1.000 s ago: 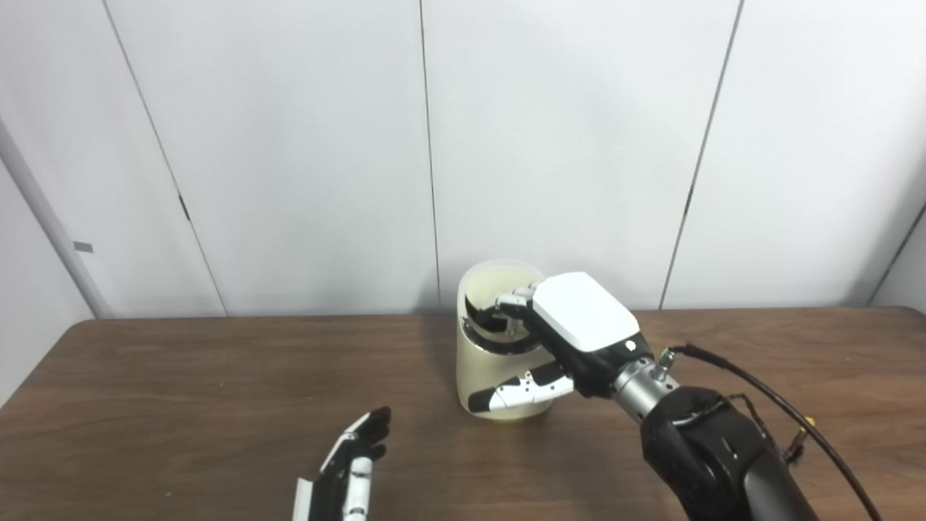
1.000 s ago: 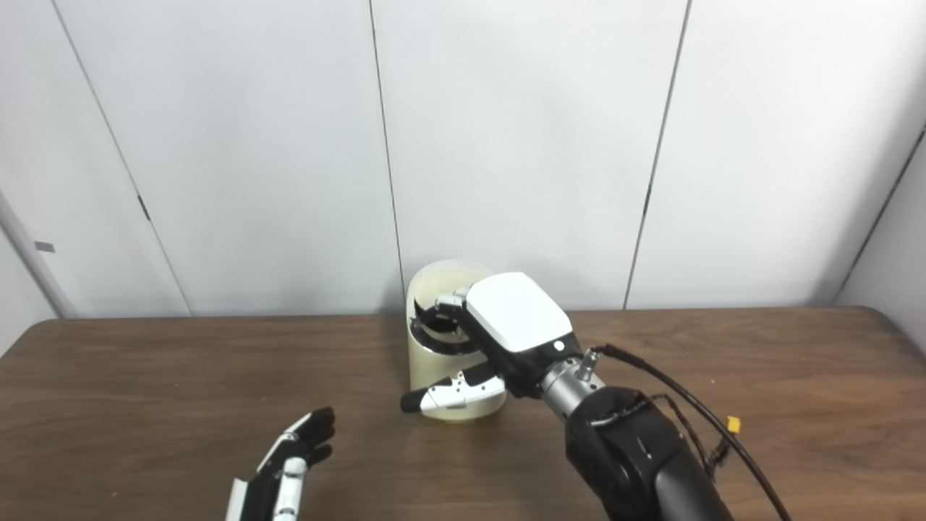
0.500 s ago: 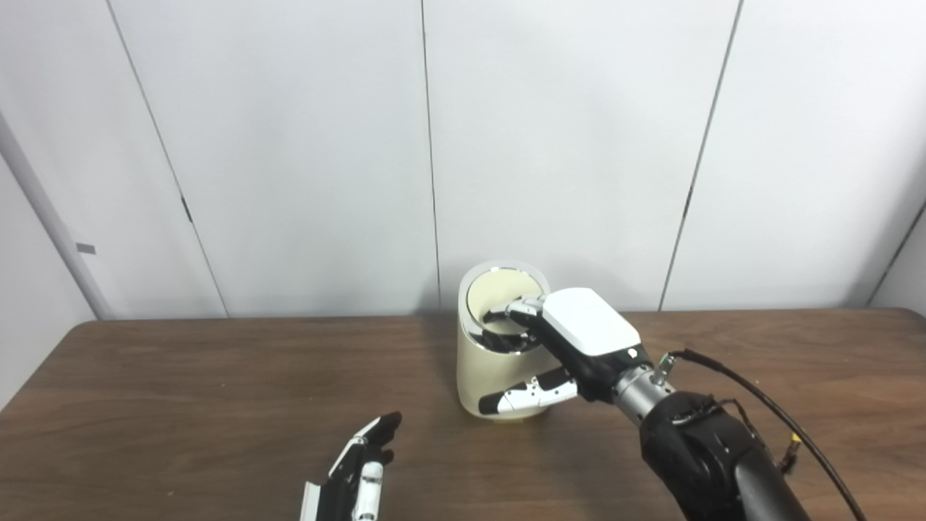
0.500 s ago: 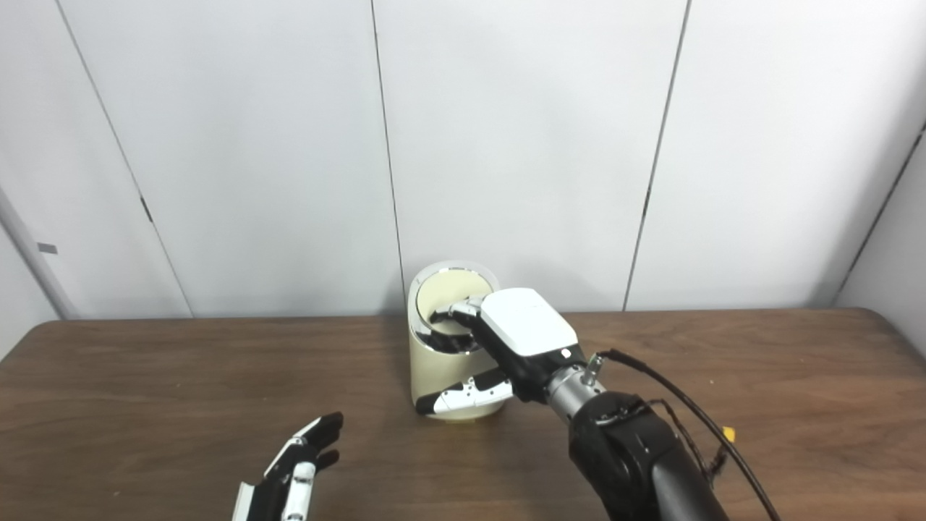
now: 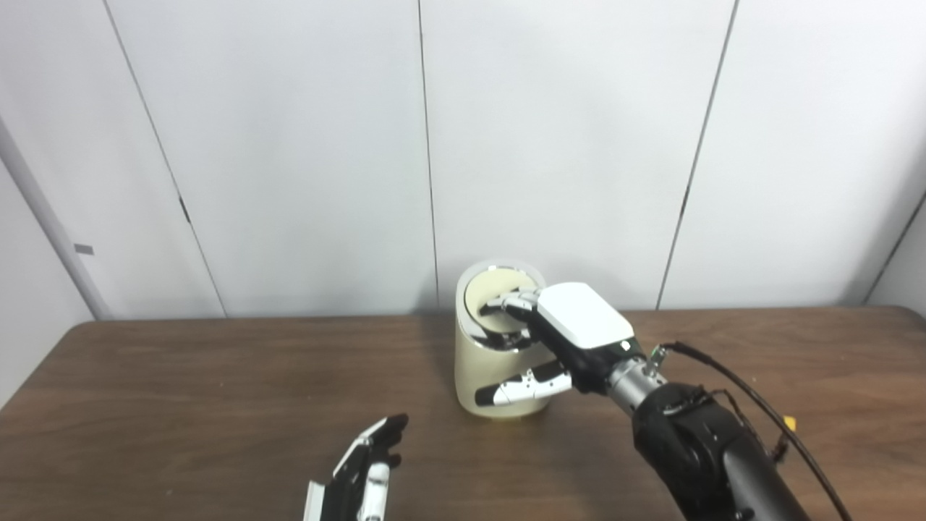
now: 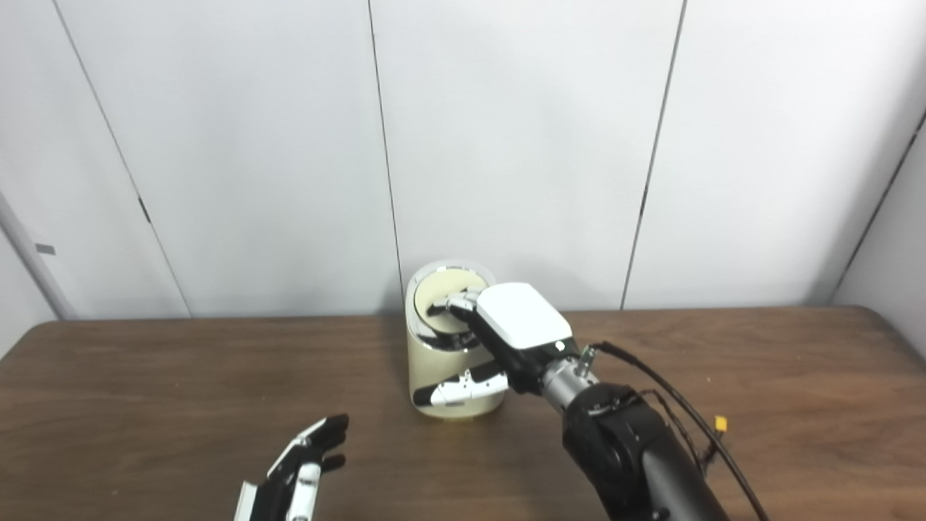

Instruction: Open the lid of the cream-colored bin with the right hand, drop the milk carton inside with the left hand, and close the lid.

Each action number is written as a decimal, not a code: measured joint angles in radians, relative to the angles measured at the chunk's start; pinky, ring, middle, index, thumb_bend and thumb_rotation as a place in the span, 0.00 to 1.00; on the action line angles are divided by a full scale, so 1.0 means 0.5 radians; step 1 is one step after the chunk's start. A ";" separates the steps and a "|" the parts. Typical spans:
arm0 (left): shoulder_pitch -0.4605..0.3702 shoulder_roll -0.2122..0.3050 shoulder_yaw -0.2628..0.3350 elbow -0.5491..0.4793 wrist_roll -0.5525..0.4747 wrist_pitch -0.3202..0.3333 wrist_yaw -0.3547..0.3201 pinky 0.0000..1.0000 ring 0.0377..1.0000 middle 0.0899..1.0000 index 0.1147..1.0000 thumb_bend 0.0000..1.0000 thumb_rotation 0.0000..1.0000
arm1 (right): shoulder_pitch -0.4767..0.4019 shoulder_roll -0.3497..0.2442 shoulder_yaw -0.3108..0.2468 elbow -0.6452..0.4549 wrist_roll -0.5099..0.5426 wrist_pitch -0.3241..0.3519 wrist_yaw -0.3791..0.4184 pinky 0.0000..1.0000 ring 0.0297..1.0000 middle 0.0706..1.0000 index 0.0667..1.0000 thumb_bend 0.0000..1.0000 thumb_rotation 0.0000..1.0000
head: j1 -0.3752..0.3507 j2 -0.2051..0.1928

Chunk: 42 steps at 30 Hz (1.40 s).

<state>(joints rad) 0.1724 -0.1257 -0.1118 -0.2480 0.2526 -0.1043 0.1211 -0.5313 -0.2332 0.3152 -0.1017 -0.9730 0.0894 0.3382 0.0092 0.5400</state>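
Observation:
The cream-colored bin (image 5: 469,365) stands at the back middle of the table, near the wall. Its round lid (image 5: 487,288) lies almost flat inside the chrome rim. My right hand (image 5: 577,320) reaches over the bin from the right. Its fingers (image 5: 515,301) rest on top of the lid, and its thumb (image 5: 510,391) lies across the bin's front wall. My left hand (image 5: 365,472) hovers low at the front, left of the bin, open and empty with its fingers pointing away. No milk carton shows in either view.
The brown wooden table (image 5: 181,398) stretches wide on both sides of the bin. White wall panels stand right behind it. A black cable (image 5: 731,383) loops off my right forearm above the table's right part.
The lid has come down from a raised tilt to nearly flat in the rim, with my right hand's fingers following it. My left hand has drifted slightly right and stays open.

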 measured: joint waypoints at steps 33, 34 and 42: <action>-0.071 0.051 0.054 0.142 -0.122 -0.039 -0.006 0.80 0.83 0.82 0.80 0.23 0.88 | 0.266 -0.030 -0.134 -0.483 0.104 0.098 -0.004 0.78 0.86 0.80 0.78 0.73 0.80 | -0.055 -0.083; -0.071 0.052 0.054 0.142 -0.122 -0.042 -0.006 0.80 0.83 0.82 0.80 0.23 0.88 | 0.266 -0.028 -0.139 -0.491 0.103 0.091 -0.021 0.78 0.86 0.82 0.80 0.73 0.80 | -0.058 -0.089; -0.071 0.060 0.054 0.144 -0.119 -0.060 -0.008 0.80 0.84 0.82 0.80 0.25 0.89 | 0.294 -0.026 -0.185 -0.504 0.109 0.020 -0.176 0.82 0.91 0.89 0.87 0.70 0.78 | -0.049 -0.101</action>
<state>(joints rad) 0.1371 -0.0955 -0.0847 -0.1759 0.1930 -0.1341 0.1173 -0.3845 -0.2461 0.2226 -0.3536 -0.9185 0.0994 0.2503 -0.0153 0.4893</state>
